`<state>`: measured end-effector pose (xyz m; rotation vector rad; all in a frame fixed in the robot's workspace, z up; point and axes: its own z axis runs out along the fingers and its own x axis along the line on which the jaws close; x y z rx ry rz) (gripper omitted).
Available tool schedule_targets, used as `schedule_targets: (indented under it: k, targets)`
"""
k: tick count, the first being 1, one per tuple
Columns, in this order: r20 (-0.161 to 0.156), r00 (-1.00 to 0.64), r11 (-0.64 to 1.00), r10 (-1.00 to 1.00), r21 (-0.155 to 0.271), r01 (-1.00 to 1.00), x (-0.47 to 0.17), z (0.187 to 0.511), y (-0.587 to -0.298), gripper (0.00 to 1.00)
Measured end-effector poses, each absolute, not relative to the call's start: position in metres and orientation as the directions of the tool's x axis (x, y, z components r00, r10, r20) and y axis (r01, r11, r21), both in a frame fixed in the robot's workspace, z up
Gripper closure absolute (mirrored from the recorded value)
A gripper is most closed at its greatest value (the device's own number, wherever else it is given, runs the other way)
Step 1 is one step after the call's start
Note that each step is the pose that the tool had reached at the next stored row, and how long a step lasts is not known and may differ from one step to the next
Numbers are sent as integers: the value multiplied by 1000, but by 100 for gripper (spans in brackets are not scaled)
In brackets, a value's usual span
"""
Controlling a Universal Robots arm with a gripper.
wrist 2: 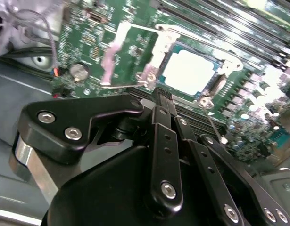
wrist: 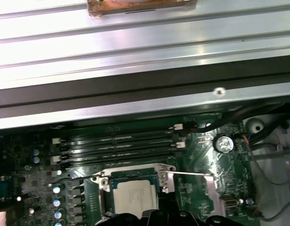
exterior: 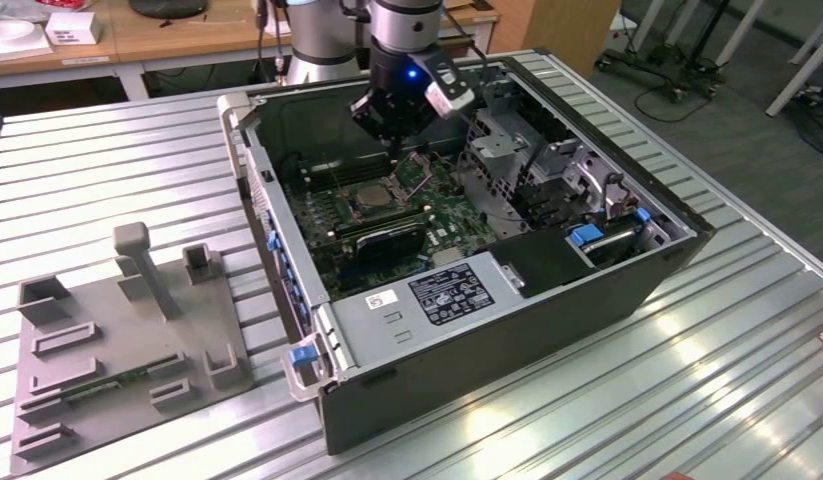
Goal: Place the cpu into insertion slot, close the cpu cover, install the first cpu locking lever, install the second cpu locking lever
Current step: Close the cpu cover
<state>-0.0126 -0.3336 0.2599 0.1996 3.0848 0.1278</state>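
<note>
Your arm (exterior: pixel 404 40) reaches down from the upper centre of the exterior view into an open computer case (exterior: pixel 625 270). The case lies on its side on a ribbed metal desk (exterior: pixel 731 380). The fingers (wrist 2: pixel 162 94) hang just above the green motherboard (exterior: pixel 445 215), close beside the socket. In the second wrist view their tips are pressed together, with nothing gripped between them.

The cpu (wrist 2: pixel 189 73) sits flat in the insertion slot (wrist: pixel 135 168), with its pale metal top facing up and uncovered. In the exterior view it shows as a small silvery square (exterior: pixel 371 195) in the middle of the board, below the arm.

The cpu cover (wrist 2: pixel 123 35) is swung open. It is a thin silvery frame standing away from the slot on one side, and green board shows through its window. In the first wrist view the cover (wrist: pixel 201 188) appears just beside the chip, not over it.

A thin wire locking lever (wrist: pixel 192 174) runs along the slot's edge next to the open cover. You cannot tell from these views how its far end is seated.

Long black memory slots (wrist: pixel 116 143) lie parallel to one another, near the socket.

Toward the exterior view's left, close beside the case, a grey fixture plate (exterior: pixel 118 350) with upright blocks rests on the desk.
</note>
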Motion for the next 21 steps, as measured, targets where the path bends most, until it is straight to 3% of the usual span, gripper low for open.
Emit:
schedule_targets:
  k: [21]
  targets:
    - [-42, -991, 988, 131, 86, 127, 44, 260, -334, 90]
